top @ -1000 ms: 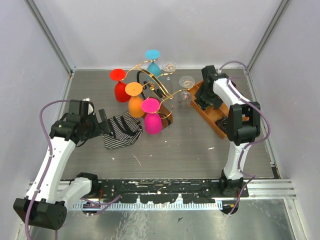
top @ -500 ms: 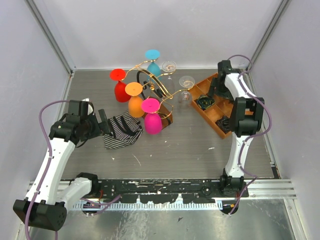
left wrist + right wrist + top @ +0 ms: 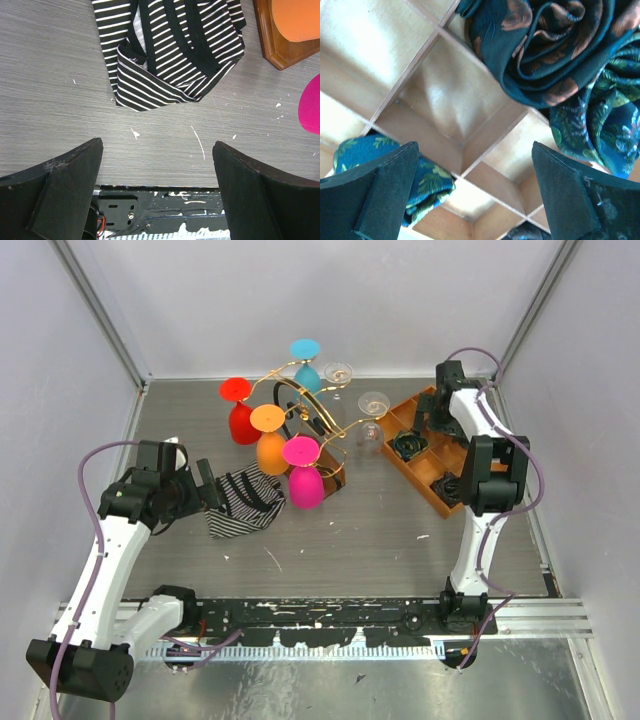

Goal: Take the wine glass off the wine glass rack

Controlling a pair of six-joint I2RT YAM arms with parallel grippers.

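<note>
Left gripper [image 3: 157,195] and right gripper [image 3: 475,197] gape wide, empty; a clumsy reach could topple the crowded wine glass rack [image 3: 328,453].

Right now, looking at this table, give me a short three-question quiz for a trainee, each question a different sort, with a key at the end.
1. True or false: the left end effector and the right end effector are both open and empty.
2. What lies directly below the right end effector?
A. a black-and-white striped cloth
B. the orange-brown wooden compartment tray
C. a white plate
3. How many opaque coloured wine glasses hang on the gold wire wine glass rack?
Key: 1 true; 2 B; 3 four (red, orange, pink and cyan).
</note>
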